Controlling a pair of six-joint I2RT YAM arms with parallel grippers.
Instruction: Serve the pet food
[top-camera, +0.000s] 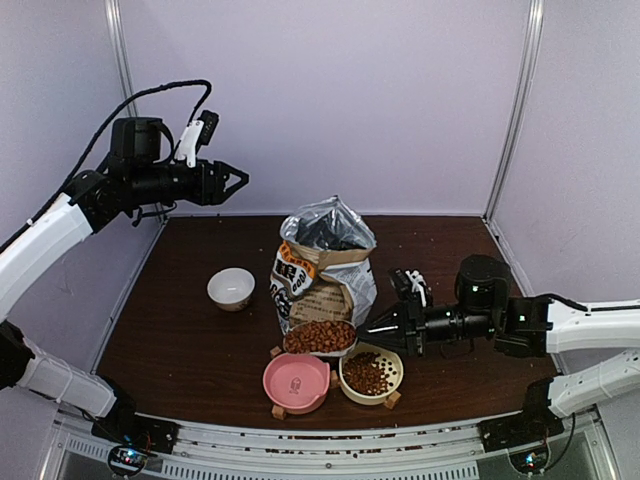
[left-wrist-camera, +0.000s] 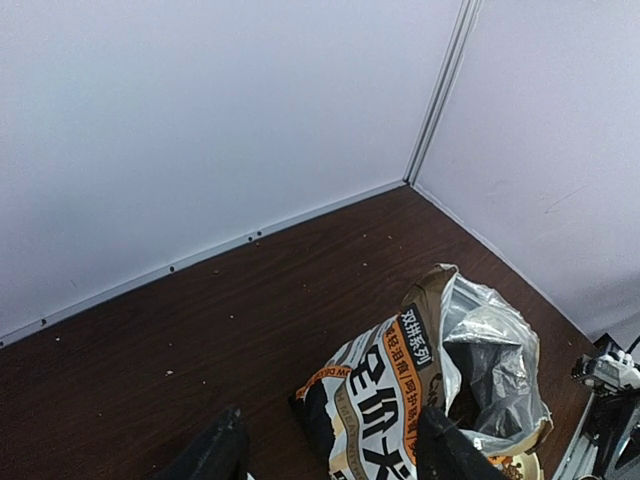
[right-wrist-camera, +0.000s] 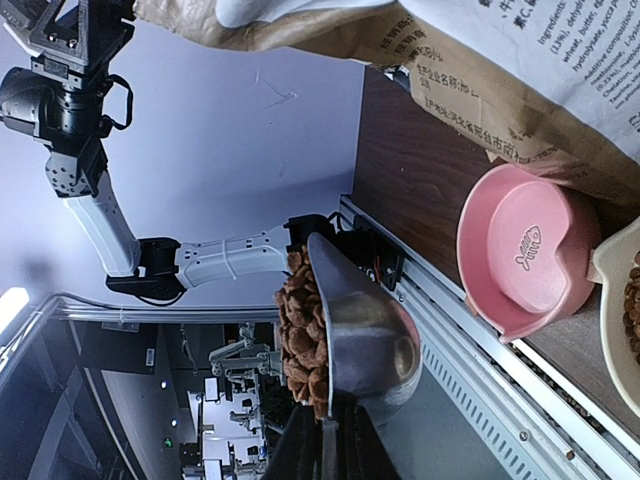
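My right gripper (top-camera: 385, 328) is shut on the handle of a metal scoop (top-camera: 322, 350) heaped with pet food (top-camera: 320, 335), held level just in front of the bag, above and behind the pink bowl (top-camera: 296, 382). The pink bowl is empty. The cream bowl (top-camera: 371, 373) beside it holds kibble. In the right wrist view the gripper (right-wrist-camera: 325, 430) grips the scoop (right-wrist-camera: 365, 340), with kibble (right-wrist-camera: 303, 335) piled on it and the pink bowl (right-wrist-camera: 520, 250) beyond. My left gripper (top-camera: 235, 180) is open and empty, raised high at the back left; it also shows in the left wrist view (left-wrist-camera: 330, 455).
The open brown-and-white paper bag (top-camera: 325, 265) stands mid-table, and also shows in the left wrist view (left-wrist-camera: 420, 390) and the right wrist view (right-wrist-camera: 500, 80). A small white bowl (top-camera: 231, 288) sits left of it. Grey walls enclose the table on three sides.
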